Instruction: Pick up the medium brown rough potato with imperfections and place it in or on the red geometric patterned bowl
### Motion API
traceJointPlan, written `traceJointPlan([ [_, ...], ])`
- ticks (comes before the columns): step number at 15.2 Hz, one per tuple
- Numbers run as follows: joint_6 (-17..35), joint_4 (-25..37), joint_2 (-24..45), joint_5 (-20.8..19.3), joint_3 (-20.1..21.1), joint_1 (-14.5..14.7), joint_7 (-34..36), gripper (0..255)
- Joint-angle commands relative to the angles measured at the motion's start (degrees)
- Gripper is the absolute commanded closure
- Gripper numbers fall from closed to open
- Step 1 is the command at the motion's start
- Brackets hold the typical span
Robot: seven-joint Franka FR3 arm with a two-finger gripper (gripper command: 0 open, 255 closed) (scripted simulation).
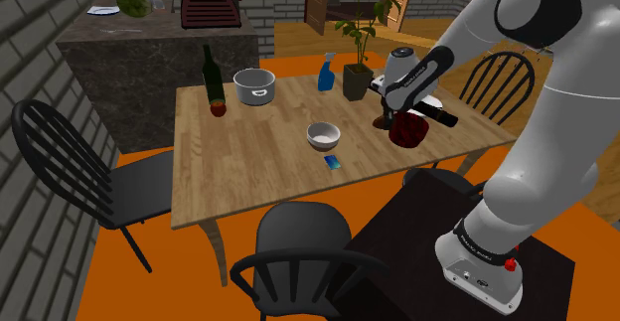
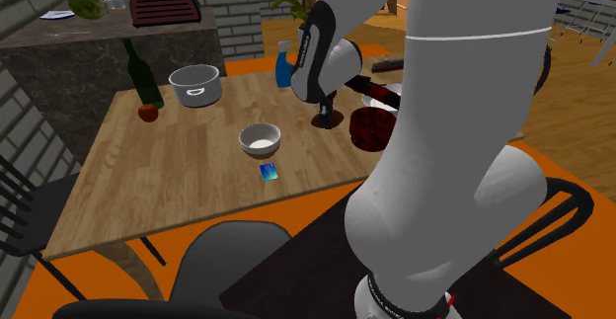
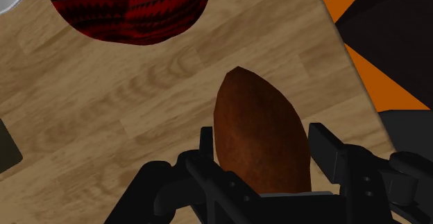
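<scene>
The brown rough potato (image 3: 260,129) rests on the wooden table (image 3: 104,112), with its pointed end towards the red patterned bowl (image 3: 128,7). My gripper (image 3: 262,143) is down over it, and the two black fingers press against its sides. From the shoulder view the gripper (image 1: 383,113) stands over the potato (image 1: 382,123), just on that view's left of the red bowl (image 1: 407,130). The second exterior view has the potato (image 2: 324,121) on the tabletop beside the red bowl (image 2: 372,127), the gripper (image 2: 324,108) on top of it.
A white bowl (image 1: 323,135) and a small blue card (image 1: 333,162) lie mid-table. Further back stand a grey pot (image 1: 254,86), a dark bottle (image 1: 212,79), a red apple (image 1: 219,109), a blue spray bottle (image 1: 325,74) and a potted plant (image 1: 358,76). Black chairs (image 1: 298,254) ring the table.
</scene>
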Motion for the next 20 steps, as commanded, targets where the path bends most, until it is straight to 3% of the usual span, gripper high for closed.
traceJointPlan([
  [1, -1.42, -0.07, -1.50, 0.57, 0.26, -0.15, -0.81, 255],
  [2, -1.82, -0.08, -1.92, 0.73, 0.32, -0.18, -1.01, 255],
  [10, -1.42, 8.27, 4.05, 7.37, 0.38, -9.84, -16.16, 255],
  [20, -5.48, 25.33, 14.63, 15.07, 3.20, -22.67, -32.83, 255],
])
